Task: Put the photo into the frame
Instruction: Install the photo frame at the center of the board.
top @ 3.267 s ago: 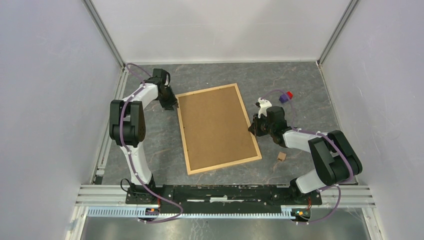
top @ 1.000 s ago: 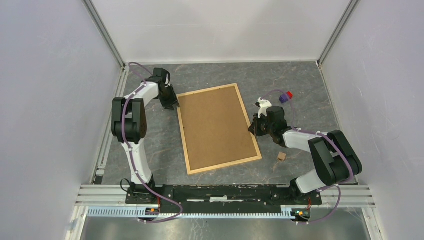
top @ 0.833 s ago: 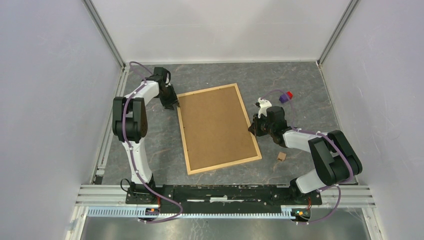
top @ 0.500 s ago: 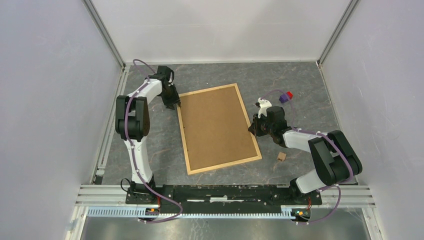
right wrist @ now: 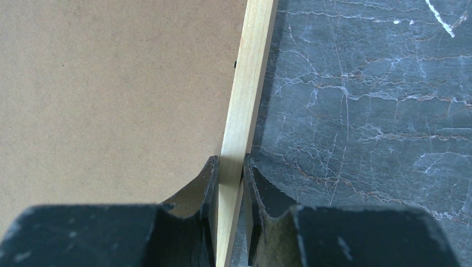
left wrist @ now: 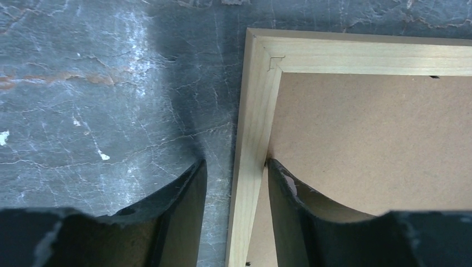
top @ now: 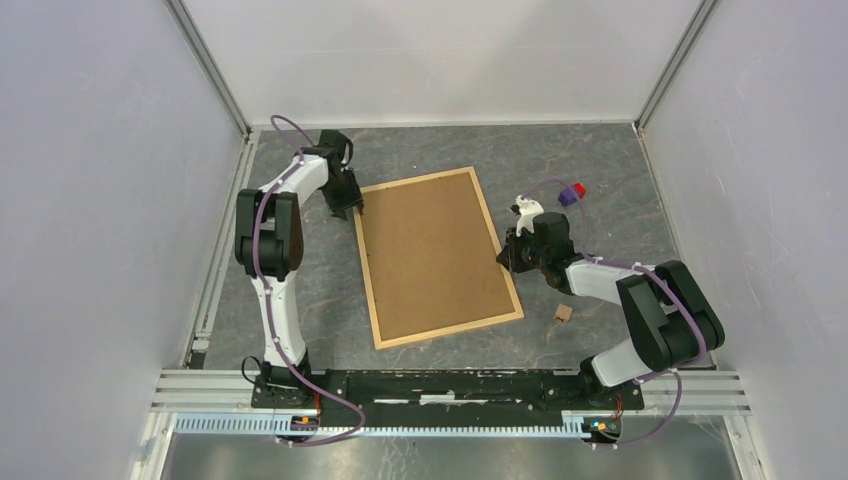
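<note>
My right pincer (right wrist: pixel 229 164) is clenched on the right strip of the large rectangular light-wood frame (top: pixel 435 257), which lies brown fibreboard back up on the grey marbled table (top: pixel 600 165), while my left pincer (left wrist: pixel 236 168) straddles its left strip near the far corner, released.

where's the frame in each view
Top: the frame lies back up mid-table, between the arms.
Left wrist: its corner sits upper right, and one strip runs down through the open left tool.
Right wrist: a strip runs from top centre down into the right tool, which pinches it; the brown panel fills the left.
Shared landmark: the dark marbled table beside the wood strip.
</note>
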Robot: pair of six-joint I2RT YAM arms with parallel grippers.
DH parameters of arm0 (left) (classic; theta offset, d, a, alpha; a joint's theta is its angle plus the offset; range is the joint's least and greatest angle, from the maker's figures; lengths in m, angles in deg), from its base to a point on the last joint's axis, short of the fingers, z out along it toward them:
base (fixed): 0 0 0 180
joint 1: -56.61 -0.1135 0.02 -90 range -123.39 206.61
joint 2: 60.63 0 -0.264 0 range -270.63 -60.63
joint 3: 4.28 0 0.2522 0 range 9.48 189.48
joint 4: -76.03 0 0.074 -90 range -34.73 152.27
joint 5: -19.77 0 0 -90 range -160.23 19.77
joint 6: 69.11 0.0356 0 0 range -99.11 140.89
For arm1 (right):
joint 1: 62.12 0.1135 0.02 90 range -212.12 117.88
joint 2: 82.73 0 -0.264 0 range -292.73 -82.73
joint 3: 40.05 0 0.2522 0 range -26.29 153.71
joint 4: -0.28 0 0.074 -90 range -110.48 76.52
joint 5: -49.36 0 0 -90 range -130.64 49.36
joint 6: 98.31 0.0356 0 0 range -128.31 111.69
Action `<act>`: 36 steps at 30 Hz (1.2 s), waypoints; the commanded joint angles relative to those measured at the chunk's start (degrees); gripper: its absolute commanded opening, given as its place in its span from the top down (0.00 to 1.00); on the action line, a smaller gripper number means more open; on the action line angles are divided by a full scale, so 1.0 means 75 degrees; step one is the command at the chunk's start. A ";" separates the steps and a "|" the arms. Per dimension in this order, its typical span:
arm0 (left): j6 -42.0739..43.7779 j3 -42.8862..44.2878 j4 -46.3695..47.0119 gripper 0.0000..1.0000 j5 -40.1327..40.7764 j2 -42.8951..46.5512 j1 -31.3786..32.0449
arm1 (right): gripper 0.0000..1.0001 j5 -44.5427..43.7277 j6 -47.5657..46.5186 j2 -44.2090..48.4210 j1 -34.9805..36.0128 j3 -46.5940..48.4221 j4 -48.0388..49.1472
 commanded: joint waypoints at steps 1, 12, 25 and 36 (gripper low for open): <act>0.0500 -0.0208 0.0199 0.46 0.0231 -0.0021 -0.0007 | 1.00 0.0384 -0.0173 -0.0276 0.0153 -0.0287 -0.1063; 0.0568 -0.0973 0.0781 0.35 -0.0880 0.1727 -0.0509 | 1.00 0.0387 -0.0168 -0.0351 0.0163 -0.0258 -0.1062; 0.0414 -0.0321 0.0768 0.52 -0.0825 0.0513 -0.0443 | 1.00 0.0379 -0.0179 -0.0310 0.0154 -0.0276 -0.1066; 0.0479 -0.0191 0.0711 0.53 -0.0601 0.0132 -0.0272 | 1.00 0.0440 -0.0168 -0.0317 0.0150 -0.0276 -0.1055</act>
